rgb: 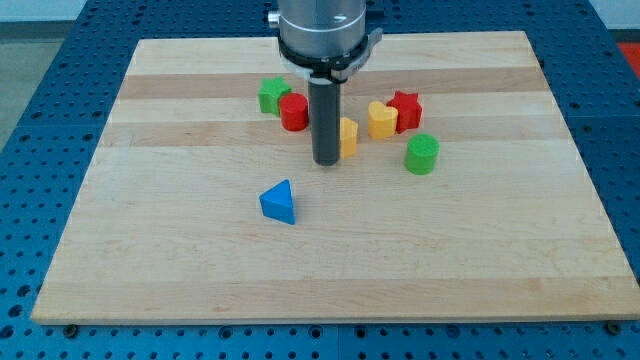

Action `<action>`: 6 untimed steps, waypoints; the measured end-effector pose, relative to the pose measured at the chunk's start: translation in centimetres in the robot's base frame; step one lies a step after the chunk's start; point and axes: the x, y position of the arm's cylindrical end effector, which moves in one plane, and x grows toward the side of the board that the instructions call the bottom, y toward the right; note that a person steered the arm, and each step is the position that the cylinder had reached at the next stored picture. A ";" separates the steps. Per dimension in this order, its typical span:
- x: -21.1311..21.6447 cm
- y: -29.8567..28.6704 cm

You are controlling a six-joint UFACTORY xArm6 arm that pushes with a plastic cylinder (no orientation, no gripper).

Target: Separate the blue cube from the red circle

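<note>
The red circle [294, 112] is a short red cylinder at the board's upper middle, touching a green block [271, 95] on its upper left. I see no blue cube; the only blue block in view is a blue triangle [280, 202] lying alone below the group. My tip [327, 162] rests on the board just right of and below the red circle. A yellow block [349, 136] sits against the rod's right side, partly hidden by it. The rod hides the spot between the red circle and this yellow block.
A yellow heart [382, 120] and a red star [406, 108] touch each other to the right of the rod. A green cylinder [422, 154] stands below them. The wooden board [150, 250] lies on a blue perforated table.
</note>
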 end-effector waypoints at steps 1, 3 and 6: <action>-2.0 0.8; -3.0 2.3; -5.8 -0.9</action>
